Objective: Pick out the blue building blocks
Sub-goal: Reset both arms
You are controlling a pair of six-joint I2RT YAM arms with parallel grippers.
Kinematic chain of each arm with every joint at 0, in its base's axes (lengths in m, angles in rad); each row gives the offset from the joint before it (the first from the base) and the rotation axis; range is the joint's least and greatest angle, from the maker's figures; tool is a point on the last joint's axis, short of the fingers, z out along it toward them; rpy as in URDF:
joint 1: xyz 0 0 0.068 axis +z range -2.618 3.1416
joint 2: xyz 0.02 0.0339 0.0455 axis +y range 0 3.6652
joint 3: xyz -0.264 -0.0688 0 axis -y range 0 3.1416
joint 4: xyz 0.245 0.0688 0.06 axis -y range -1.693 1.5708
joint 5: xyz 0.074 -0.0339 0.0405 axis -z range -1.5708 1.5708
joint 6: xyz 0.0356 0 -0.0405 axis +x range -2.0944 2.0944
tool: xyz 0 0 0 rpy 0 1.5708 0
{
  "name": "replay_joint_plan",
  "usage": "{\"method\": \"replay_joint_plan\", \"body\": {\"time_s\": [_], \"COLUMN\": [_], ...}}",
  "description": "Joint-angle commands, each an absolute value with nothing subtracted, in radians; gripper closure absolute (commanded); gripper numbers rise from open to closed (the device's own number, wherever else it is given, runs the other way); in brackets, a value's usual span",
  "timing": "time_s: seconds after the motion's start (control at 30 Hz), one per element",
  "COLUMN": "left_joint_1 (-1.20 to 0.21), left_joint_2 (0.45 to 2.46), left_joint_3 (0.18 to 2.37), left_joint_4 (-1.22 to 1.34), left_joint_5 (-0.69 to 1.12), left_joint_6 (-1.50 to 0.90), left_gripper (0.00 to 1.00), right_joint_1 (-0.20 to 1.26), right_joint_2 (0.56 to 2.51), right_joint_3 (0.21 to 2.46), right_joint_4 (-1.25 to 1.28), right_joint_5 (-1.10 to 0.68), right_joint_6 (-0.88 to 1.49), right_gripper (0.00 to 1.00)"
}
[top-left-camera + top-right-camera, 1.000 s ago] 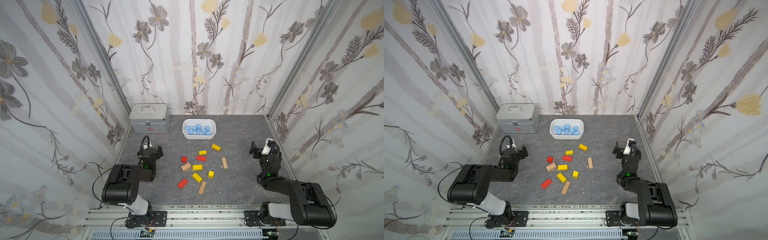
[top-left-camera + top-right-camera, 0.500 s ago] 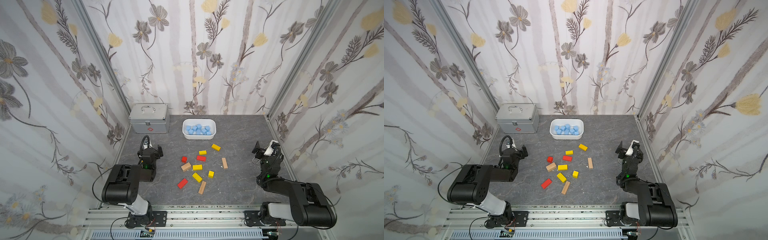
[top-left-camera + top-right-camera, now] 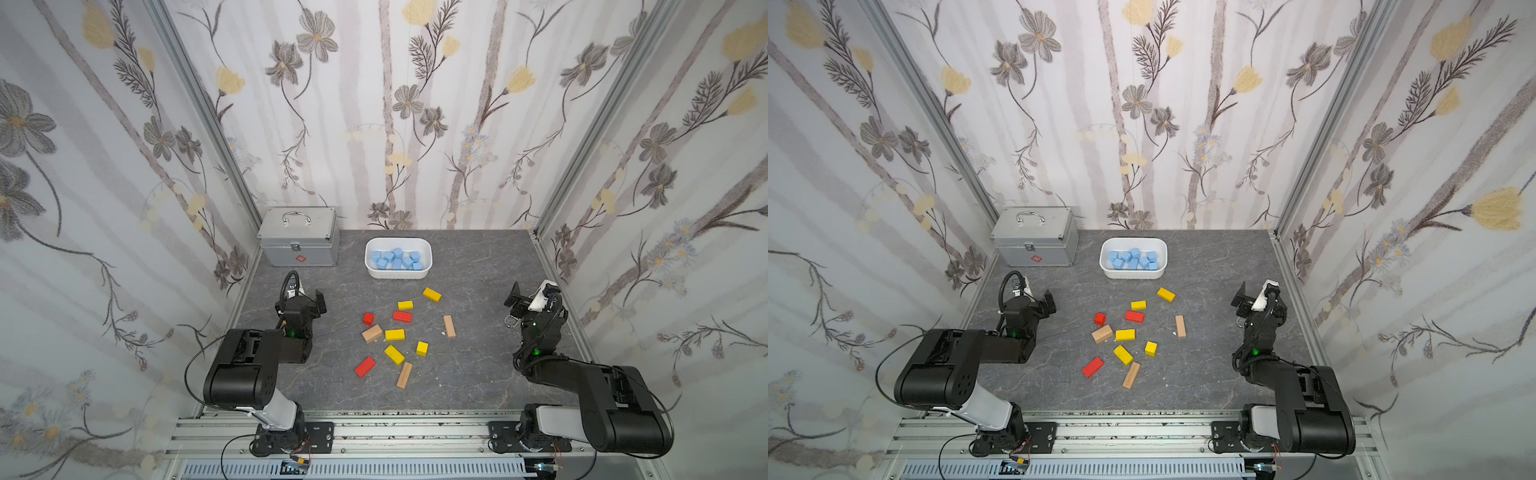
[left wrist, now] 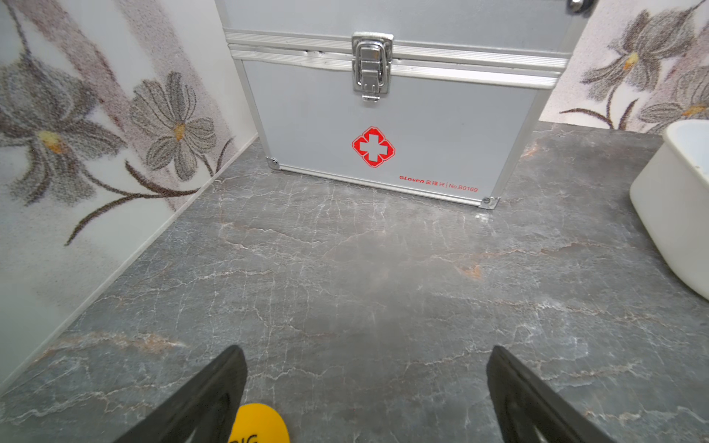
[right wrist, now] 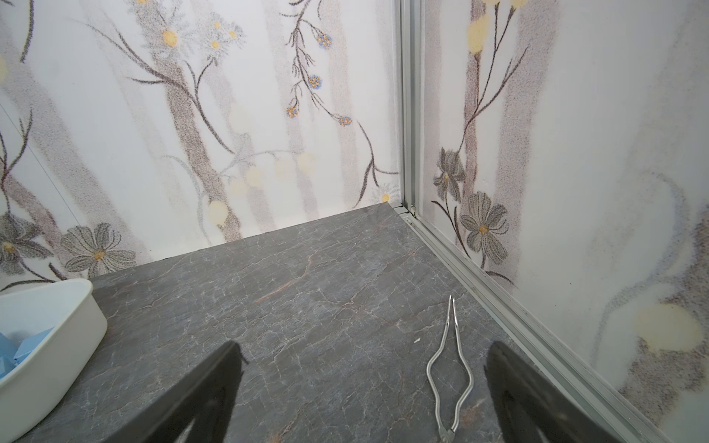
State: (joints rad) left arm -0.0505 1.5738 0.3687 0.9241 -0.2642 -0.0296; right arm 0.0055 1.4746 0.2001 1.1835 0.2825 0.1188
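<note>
The blue blocks [image 3: 397,259] all lie heaped in the tub [image 3: 398,274], none among the loose blocks [image 3: 395,334] before it, while left claw [image 4: 364,351] and right claw [image 5: 364,347] hang released, empty, flanking the tub, left nearer.

On the silver case [image 4: 383,115], left of centre in both top views, I read a red cross emblem [image 4: 373,147], "GLosen", Chinese characters and "No.B0169".
</note>
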Motion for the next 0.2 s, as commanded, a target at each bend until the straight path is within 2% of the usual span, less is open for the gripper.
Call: {"method": "replay_joint_plan", "body": {"time_s": [0.0, 0.17], "left_joint_1": [-0.049, -0.049], "left_joint_2": [1.578, 1.576], "left_joint_3": [0.371, 0.372], "left_joint_4": [0.965, 0.965], "left_joint_5": [-0.255, -0.253], "left_joint_6": [-0.029, -0.029], "left_gripper": [0.0, 0.0], "right_joint_1": [0.006, 0.007], "right_joint_2": [1.473, 1.473], "right_joint_3": [0.201, 0.2], "right_joint_4": [1.224, 1.224], "right_joint_5": [0.291, 0.291], "right_joint_6": [0.12, 0.122], "right_gripper": [0.0, 0.0]}}
